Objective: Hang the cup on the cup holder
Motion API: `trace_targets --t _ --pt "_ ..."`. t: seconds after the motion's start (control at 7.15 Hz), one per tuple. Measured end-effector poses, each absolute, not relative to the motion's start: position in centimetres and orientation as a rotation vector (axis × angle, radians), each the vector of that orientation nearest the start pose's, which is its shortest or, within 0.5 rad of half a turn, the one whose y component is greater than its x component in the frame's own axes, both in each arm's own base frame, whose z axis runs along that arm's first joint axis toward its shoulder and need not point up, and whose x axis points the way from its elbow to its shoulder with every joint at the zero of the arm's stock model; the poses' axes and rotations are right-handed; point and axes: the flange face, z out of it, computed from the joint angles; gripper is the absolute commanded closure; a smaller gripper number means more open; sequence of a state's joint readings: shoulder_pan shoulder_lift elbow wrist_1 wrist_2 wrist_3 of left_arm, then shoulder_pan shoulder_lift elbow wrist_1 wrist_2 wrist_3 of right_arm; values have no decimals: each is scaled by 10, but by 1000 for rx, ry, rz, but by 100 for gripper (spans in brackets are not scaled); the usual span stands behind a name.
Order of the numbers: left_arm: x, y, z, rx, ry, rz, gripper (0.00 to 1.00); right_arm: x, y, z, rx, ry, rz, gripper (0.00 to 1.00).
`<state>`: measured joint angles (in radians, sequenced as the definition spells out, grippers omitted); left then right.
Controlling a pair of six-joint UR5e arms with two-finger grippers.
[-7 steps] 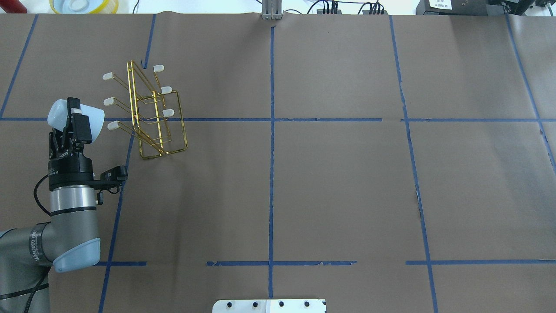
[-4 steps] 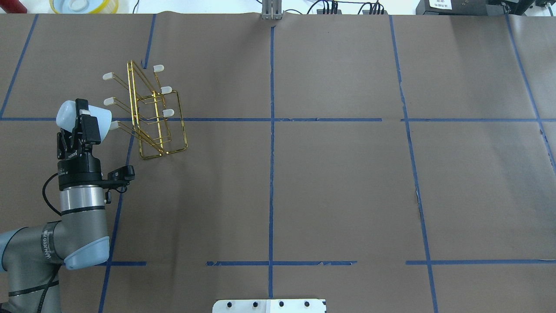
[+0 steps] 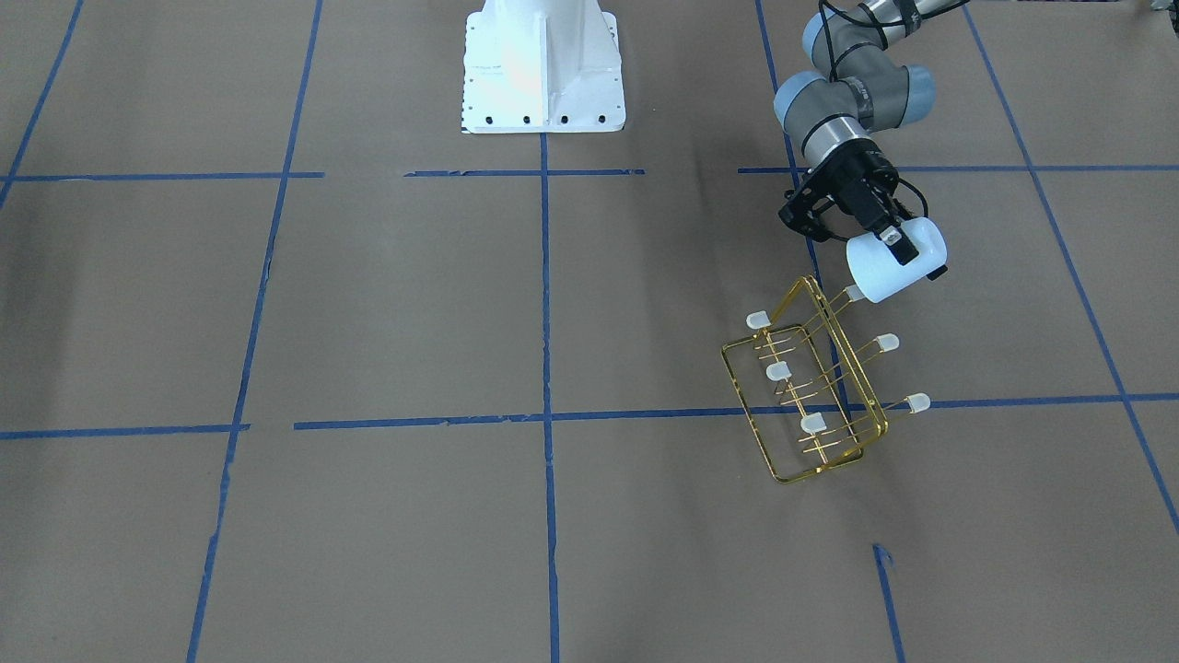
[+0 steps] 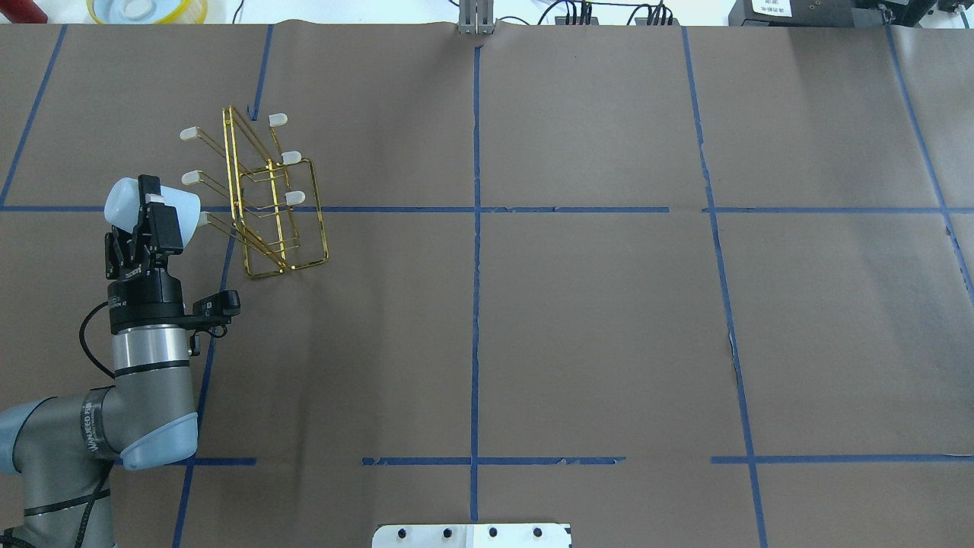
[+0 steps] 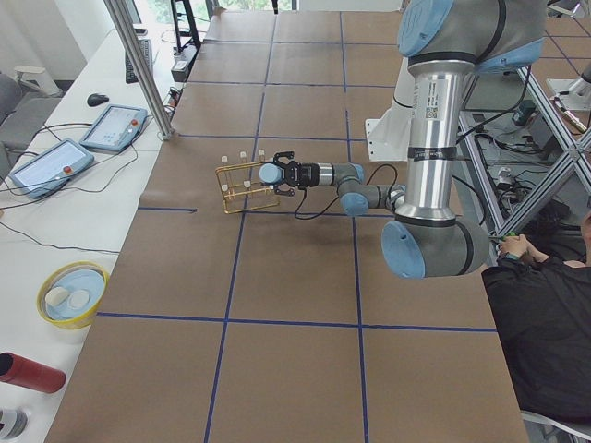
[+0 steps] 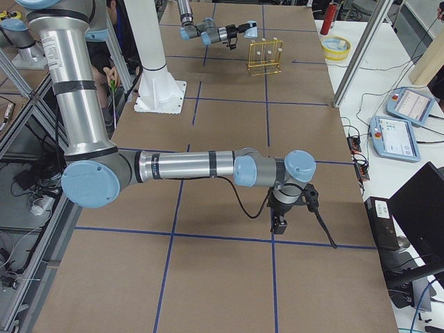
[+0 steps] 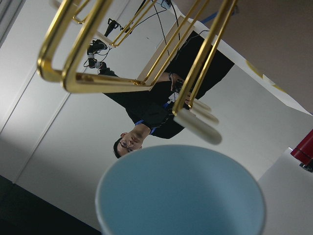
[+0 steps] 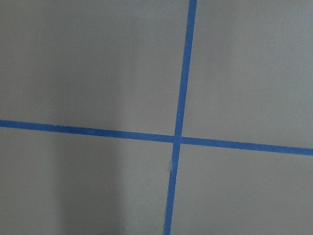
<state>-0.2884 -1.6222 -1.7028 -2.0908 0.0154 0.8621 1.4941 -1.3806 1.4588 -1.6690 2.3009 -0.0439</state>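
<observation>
My left gripper is shut on the cup, a pale bluish-white tumbler held on its side, mouth toward the cup holder. The gold wire rack stands on the table just right of the cup. Its nearest white-capped prong sits at the cup's mouth. In the left wrist view the cup's rim fills the bottom, with a capped prong just above it. My right gripper shows only in the exterior right view, low over the table; I cannot tell its state.
The white robot base plate is at the table's near middle. A yellow bowl and a red can sit beyond the far left edge. Blue tape lines grid the brown table.
My left gripper has moved right and slightly down-frame with the cup. The cup's mouth has closed the gap to the nearest prong's cap. The rack has not moved.
</observation>
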Motion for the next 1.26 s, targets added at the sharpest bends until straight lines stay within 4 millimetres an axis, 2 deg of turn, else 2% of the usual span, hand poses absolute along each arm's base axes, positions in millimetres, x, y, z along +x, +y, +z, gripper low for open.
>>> trace_targets --t 1.26 --pt "433 -372 462 882 -1456 1115 100 23 -573 625 -31 -730 -108 0"
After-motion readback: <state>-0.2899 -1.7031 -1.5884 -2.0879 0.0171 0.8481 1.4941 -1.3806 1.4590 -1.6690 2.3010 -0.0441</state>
